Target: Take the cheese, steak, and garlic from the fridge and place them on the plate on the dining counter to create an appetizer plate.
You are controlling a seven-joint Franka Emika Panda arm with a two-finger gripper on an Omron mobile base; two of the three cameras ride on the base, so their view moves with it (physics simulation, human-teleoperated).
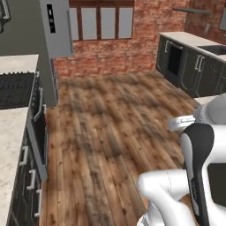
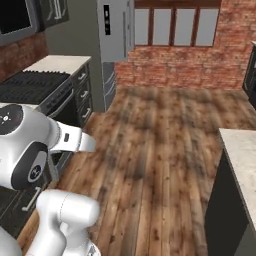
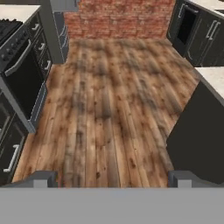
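Spread gripper (image 3: 112, 178), empty; fridge (image 2: 114, 30) seemingly closed.

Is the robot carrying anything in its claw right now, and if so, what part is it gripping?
Nothing is held. The gripper is open, its two fingertips wide apart with only bare wooden floor between them.

Ahead of the pincer: brown streaked plank floor (image 3: 109, 109), red brick wall (image 3: 122, 17), grey fridge (image 2: 116, 35), beige speckled dining counter (image 2: 245, 155).

Grey fridge (image 2: 114, 30) at far left wall; wood floor (image 2: 155, 150) ahead; beige counter (image 2: 245, 155) corner right.
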